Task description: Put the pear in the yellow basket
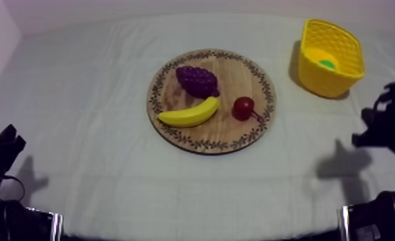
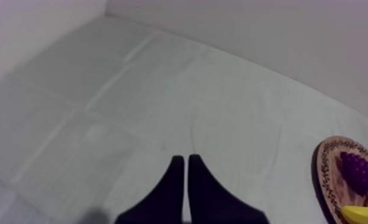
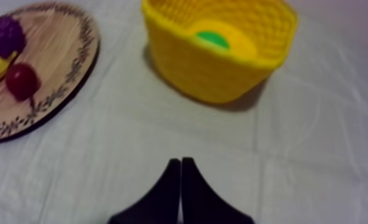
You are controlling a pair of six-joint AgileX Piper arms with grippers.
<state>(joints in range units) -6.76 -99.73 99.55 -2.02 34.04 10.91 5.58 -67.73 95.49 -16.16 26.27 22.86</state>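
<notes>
The pear (image 1: 322, 59) lies inside the yellow basket (image 1: 331, 82) at the back right, a green fruit partly hidden by the basket's wall; in the right wrist view the pear (image 3: 222, 37) rests low in the basket (image 3: 210, 74). My right gripper (image 3: 180, 162) is shut on nothing, hovering over the cloth a little in front of the basket, and in the top view it (image 1: 366, 131) hangs at the right side. My left gripper (image 2: 186, 158) is shut as a narrow wedge over bare cloth, low at the left (image 1: 8, 138) in the top view.
The round wooden board (image 1: 238, 70) sits mid-table with a bunch of grapes (image 1: 197, 81), a banana (image 1: 188, 113) and a small red fruit (image 1: 242, 108) on it. The board (image 3: 55, 42) lies just left of the basket. Open cloth surrounds both grippers.
</notes>
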